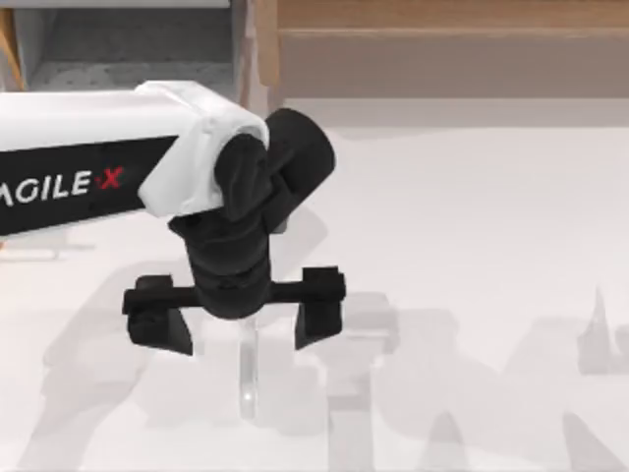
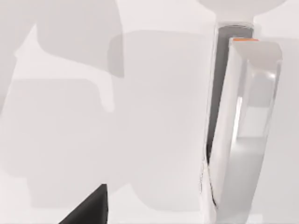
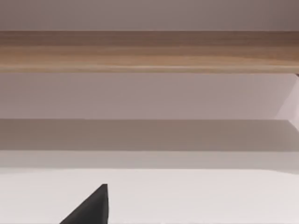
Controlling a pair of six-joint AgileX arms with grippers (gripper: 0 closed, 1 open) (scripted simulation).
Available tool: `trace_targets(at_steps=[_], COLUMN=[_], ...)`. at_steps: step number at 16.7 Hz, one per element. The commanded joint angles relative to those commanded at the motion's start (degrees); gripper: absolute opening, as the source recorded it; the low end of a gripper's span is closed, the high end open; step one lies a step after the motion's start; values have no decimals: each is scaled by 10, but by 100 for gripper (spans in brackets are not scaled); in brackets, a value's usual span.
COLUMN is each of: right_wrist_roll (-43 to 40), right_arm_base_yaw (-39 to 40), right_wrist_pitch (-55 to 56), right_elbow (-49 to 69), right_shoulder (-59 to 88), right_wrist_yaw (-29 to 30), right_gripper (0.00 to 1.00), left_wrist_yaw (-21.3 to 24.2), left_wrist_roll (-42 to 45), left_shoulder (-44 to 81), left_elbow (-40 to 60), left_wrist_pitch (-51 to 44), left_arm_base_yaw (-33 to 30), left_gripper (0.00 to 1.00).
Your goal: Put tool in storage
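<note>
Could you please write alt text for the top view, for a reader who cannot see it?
From above, the left claw hangs open over a white table, its two black fingers spread either side of a slender silvery tool lying below. An open drawer with a grey inside sits at the top left, beside a long wooden panel.

A pale counter under soft light, wood trim along the back.

The white counter (image 1: 472,226) carries broad, soft grey shadows (image 1: 462,393) across its near half. Along the far edge runs a long wood-and-tan panel (image 1: 442,49); the right wrist view shows its wooden rail (image 3: 149,51) above a plain pale wall.
</note>
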Motion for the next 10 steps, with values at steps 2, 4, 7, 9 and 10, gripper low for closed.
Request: trace_targets(at_steps=[2, 4, 7, 9, 10], right_wrist_roll=[0, 0, 0, 0, 0], right_arm_base_yaw=[0, 0, 0, 0, 0], right_wrist_pitch=[0, 0, 0, 0, 0], right_elbow=[0, 0, 0, 0, 0], right_shoulder=[0, 0, 0, 0, 0], right_wrist_yaw=[0, 0, 0, 0, 0], right_gripper=[100, 100, 100, 100, 100], left_wrist_yaw=[0, 0, 0, 0, 0], left_wrist_roll=[0, 1, 2, 2, 2], left_shoulder=[0, 0, 18, 35, 42], left_elbow=[0, -3, -26, -45, -54], left_wrist_pitch=[0, 3, 43, 85, 99], left_arm_base_yaw=[0, 2, 1, 1, 1], left_gripper=[100, 100, 100, 100, 100])
